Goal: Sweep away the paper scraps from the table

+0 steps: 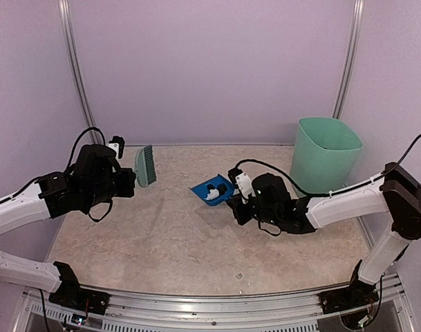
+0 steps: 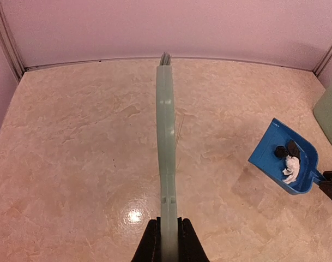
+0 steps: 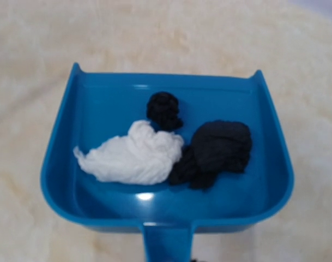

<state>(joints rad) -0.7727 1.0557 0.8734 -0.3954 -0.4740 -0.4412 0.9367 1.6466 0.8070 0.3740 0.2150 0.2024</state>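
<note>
At the middle of the table (image 1: 162, 242) | your right gripper (image 1: 231, 196) is clamped on the blue dustpan (image 1: 211, 190) handle | paper scraps (image 3: 171, 150) lie in the pan | green bin (image 1: 325, 155) stands right and farther back, nearest this arm | left gripper (image 2: 167, 240) is clamped on the brush (image 1: 146, 166), at the left.

A: Left gripper (image 2: 167, 243)?
B: At 6 o'clock, jaws clamped on the pale green brush (image 2: 166, 136), which runs toward 12.
A: Dustpan (image 2: 269, 154)?
B: Blue, at 3 o'clock over the beige table (image 2: 73, 153). Black and white paper scraps (image 2: 290, 166) inside.
</note>
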